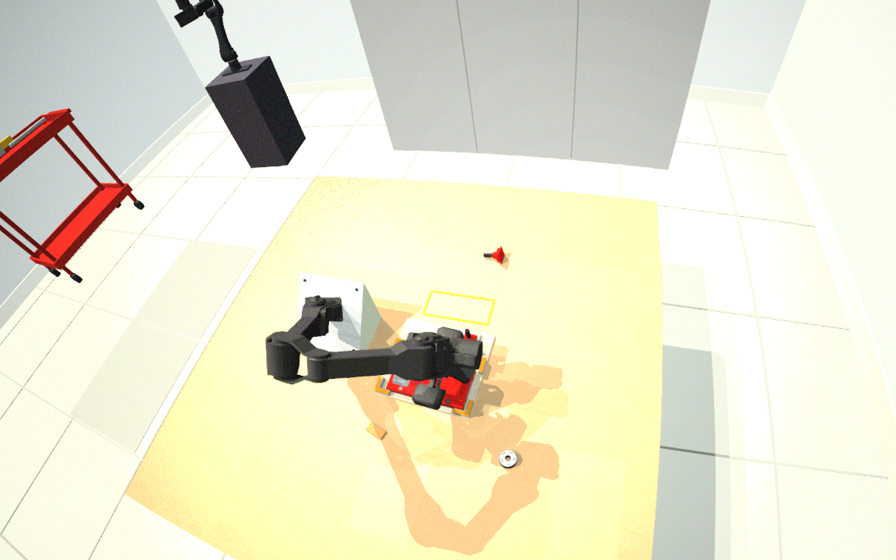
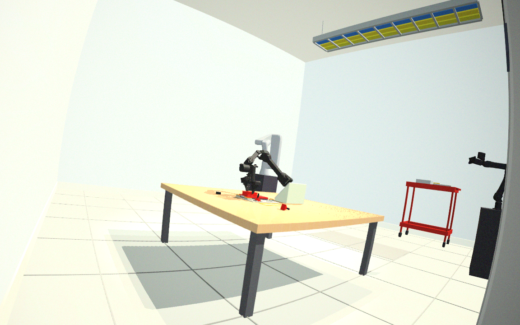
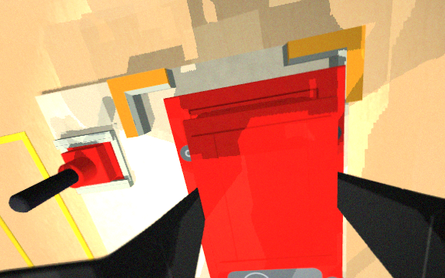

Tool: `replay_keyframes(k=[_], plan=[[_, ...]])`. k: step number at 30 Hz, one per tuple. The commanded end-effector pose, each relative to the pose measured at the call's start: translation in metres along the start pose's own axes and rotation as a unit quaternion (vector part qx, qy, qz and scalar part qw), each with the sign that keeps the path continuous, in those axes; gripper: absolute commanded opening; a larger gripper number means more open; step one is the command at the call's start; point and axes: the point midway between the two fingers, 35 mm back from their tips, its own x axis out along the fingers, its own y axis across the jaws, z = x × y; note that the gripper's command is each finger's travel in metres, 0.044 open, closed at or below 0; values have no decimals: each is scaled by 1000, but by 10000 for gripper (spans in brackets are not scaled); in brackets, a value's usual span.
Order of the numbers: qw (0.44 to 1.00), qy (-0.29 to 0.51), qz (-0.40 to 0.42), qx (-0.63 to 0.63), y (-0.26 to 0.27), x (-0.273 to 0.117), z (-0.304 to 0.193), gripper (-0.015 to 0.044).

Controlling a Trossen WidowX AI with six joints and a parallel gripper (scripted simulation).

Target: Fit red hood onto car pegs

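Note:
The red hood [image 3: 284,162] [image 1: 458,391] [image 2: 250,194] is between my fingers and lies over the car in the jig [image 3: 137,83] [image 1: 482,363], lined up between the jig's orange corner brackets. My gripper [image 3: 262,185] [image 1: 441,377] [image 2: 249,188] is shut on the hood, one black finger on each long side. The hood hides the chassis, the engine and most of the pegs. One small grey round part [image 3: 186,153] shows at the hood's left edge. I cannot tell whether the hood sits flat on the deck.
A red clamp with a black handle [image 3: 87,166] [image 1: 467,335] stands beside the jig. A yellow outlined rectangle [image 1: 461,295] [image 3: 37,158] lies behind it. A small red piece [image 1: 499,255] [image 2: 283,207], a metal washer [image 1: 508,458], a tan block [image 1: 376,432] and the arm's white base [image 1: 340,306] are on the table.

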Motion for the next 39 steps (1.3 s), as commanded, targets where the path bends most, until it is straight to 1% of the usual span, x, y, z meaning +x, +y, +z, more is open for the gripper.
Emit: replay_keyframes(k=[1, 9, 12, 14, 19, 21, 39], plan=[[1000, 0, 0, 0, 0, 0, 0, 236], [1000, 0, 0, 0, 0, 0, 0, 440], [1000, 0, 0, 0, 0, 0, 0, 440], [1000, -1, -3, 0, 1, -8, 0, 440], [1000, -9, -22, 0, 6, -60, -1, 440], [1000, -11, -27, 0, 7, -70, -2, 440], [1000, -11, -27, 0, 7, -70, -2, 440]])
